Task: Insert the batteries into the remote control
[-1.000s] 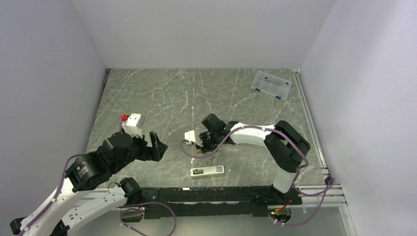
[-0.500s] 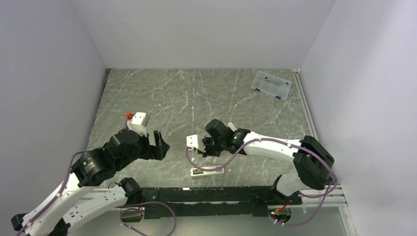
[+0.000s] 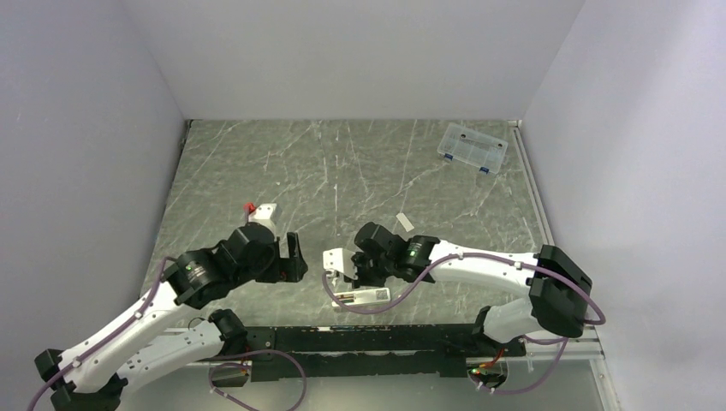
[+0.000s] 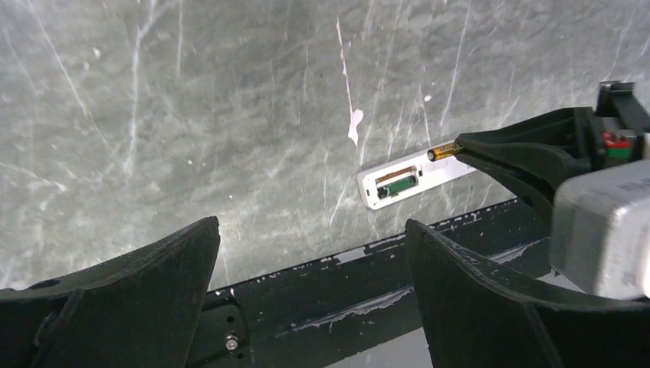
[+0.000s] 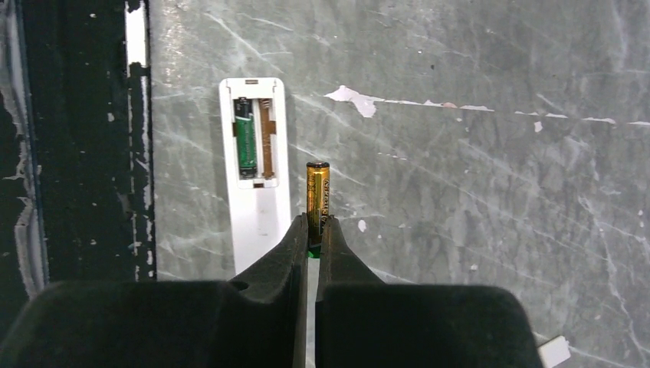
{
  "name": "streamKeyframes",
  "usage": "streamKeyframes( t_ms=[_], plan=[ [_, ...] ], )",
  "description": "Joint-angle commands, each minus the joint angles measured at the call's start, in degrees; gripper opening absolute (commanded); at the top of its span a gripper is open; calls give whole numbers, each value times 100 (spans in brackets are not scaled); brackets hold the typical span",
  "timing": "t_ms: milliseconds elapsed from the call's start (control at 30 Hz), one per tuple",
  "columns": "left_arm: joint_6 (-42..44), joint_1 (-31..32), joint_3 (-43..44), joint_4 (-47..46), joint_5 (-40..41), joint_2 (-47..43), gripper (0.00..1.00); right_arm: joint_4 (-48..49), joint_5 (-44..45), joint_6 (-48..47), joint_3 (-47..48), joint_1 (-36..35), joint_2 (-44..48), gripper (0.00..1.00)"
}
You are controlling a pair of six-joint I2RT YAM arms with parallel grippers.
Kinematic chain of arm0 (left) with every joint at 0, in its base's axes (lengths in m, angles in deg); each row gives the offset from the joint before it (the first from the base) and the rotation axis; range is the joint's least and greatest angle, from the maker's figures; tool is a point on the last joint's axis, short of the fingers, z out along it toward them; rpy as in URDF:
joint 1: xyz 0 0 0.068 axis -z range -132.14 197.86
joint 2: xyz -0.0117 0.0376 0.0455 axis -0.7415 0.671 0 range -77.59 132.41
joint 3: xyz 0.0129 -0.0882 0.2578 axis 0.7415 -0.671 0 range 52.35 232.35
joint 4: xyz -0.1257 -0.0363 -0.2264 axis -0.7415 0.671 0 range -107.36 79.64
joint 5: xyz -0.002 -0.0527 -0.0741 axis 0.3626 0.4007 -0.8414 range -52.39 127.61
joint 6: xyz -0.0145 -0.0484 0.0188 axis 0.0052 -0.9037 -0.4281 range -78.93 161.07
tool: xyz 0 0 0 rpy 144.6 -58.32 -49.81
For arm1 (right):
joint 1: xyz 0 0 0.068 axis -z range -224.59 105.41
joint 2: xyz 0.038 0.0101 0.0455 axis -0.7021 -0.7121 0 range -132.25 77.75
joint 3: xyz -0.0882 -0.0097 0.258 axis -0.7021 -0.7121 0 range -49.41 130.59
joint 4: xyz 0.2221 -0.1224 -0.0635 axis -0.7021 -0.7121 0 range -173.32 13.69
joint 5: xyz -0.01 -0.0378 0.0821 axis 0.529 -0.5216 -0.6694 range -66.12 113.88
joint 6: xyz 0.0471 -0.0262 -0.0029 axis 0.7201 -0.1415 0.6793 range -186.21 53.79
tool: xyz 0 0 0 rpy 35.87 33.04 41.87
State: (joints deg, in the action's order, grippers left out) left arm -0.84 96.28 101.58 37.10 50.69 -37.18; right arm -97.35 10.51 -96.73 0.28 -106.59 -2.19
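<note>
The white remote control (image 3: 361,296) lies near the table's front edge with its battery recess facing up; it also shows in the left wrist view (image 4: 414,178) and the right wrist view (image 5: 257,192). The dark green battery (image 5: 245,146) sits in the left slot of the recess, and the slot beside it is empty. My right gripper (image 5: 313,226) is shut on the gold battery (image 5: 317,188) and holds it lengthwise just right of the recess, above the remote's edge. The gold battery also shows in the left wrist view (image 4: 443,151). My left gripper (image 3: 295,257) is open and empty, left of the remote.
A black rail (image 3: 368,338) runs along the near edge, right beside the remote. A small flat white cover piece (image 3: 403,223) lies behind the right arm. A clear compartment box (image 3: 472,147) stands at the back right.
My right gripper has carried the gold battery toward the near edge, and up above the remote's edge. My left arm has swung right, closer to the remote, still open.
</note>
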Motion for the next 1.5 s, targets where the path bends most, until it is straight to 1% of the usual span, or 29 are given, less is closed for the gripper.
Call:
streamKeyframes(
  t_ms=[0, 167, 367, 667, 1033, 1467],
  plan=[
    [-512, 18, -255, -270, -364, 49, 96, -111, 82, 316, 23, -145, 119, 0],
    [-820, 17, -578, -463, -666, 125, 93, -232, 36, 523, 150, -328, -77, 0],
    [-1071, 16, -1036, -756, -914, 67, 93, -348, 70, 615, 359, -442, -371, 0],
    [-1289, 12, -1473, -961, -1112, -17, 93, -403, 97, 762, 644, -536, -824, 0],
    [-1386, 17, -1666, -985, -1210, -155, 93, -514, 97, 838, 899, -585, -1226, 0],
    [-1337, 12, -1680, -990, -1225, -167, 93, -544, 25, 904, 988, -626, -1405, 2]
  ],
)
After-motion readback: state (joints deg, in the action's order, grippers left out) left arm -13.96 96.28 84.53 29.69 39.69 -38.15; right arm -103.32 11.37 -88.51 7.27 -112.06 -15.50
